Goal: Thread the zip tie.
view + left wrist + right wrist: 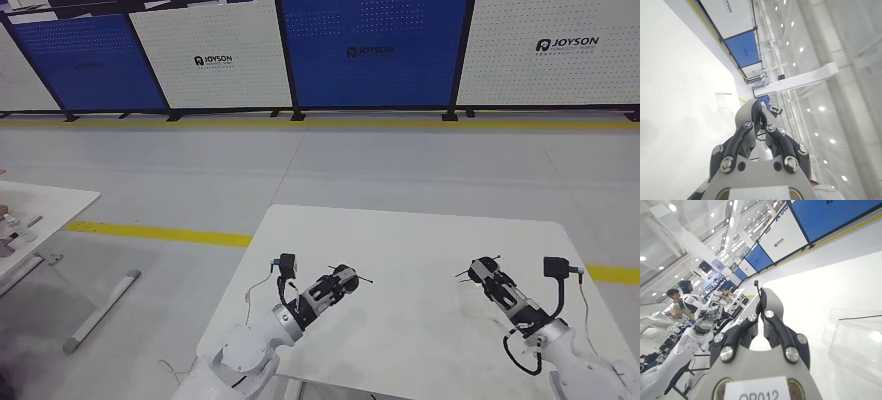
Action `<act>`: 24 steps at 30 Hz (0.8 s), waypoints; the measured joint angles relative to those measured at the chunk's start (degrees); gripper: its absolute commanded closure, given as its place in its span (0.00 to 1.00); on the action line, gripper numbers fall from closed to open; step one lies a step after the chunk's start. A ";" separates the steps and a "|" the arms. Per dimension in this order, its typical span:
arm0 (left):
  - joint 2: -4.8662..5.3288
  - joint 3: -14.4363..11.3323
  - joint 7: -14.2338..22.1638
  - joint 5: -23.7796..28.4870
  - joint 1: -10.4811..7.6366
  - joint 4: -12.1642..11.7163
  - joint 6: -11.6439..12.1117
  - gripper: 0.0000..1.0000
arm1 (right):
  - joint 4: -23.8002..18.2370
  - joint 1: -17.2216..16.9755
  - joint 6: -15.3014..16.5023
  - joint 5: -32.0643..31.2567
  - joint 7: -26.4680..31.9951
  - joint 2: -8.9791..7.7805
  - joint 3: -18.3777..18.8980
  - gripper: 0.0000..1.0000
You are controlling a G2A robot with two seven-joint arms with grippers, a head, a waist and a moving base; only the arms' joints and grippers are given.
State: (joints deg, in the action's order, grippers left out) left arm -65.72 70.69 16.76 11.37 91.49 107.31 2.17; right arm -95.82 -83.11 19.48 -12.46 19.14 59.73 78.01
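Observation:
My right gripper (pixel 761 294) is shut on a black zip tie (pixel 757 289). The tie's square head sticks up past the fingertips. In the top view this gripper (pixel 482 268) hovers over the right side of the white table (pixel 420 240). My left gripper (pixel 347 277) hovers over the table's left side, and a thin black strand (pixel 366 280) pokes out beside its tips. In its own wrist view the left gripper (pixel 757 103) has its fingers pressed together. The two grippers are well apart.
A clear plastic tray (pixel 853 344) lies on the table near the right gripper, with a loose black zip tie (pixel 857 318) across it. A thin black line (pixel 724 93) lies on the table ahead of the left gripper. A second white table (pixel 40 205) stands far left.

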 measured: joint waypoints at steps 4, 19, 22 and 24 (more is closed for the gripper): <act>-0.56 -3.92 -2.72 -4.45 -3.06 0.01 -4.75 1.00 | 0.00 0.00 0.00 0.00 0.00 0.00 0.00 1.00; -2.72 -14.51 -17.55 -18.01 -8.46 -4.10 -7.48 1.00 | 0.00 0.00 0.00 0.00 0.00 0.00 0.00 1.00; -2.79 -14.50 -17.55 -17.44 -8.45 -4.27 -7.93 1.00 | 0.00 0.00 0.00 -0.01 -0.01 0.00 0.00 1.00; -3.08 -14.80 -18.15 -16.42 -8.90 -4.32 -9.18 1.00 | -0.17 -0.31 -0.33 -0.43 -1.23 0.17 -0.43 1.00</act>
State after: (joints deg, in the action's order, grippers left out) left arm -68.80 55.90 -1.39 -5.06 82.59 102.99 -7.01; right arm -95.99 -83.43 19.15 -12.89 17.90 59.90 77.58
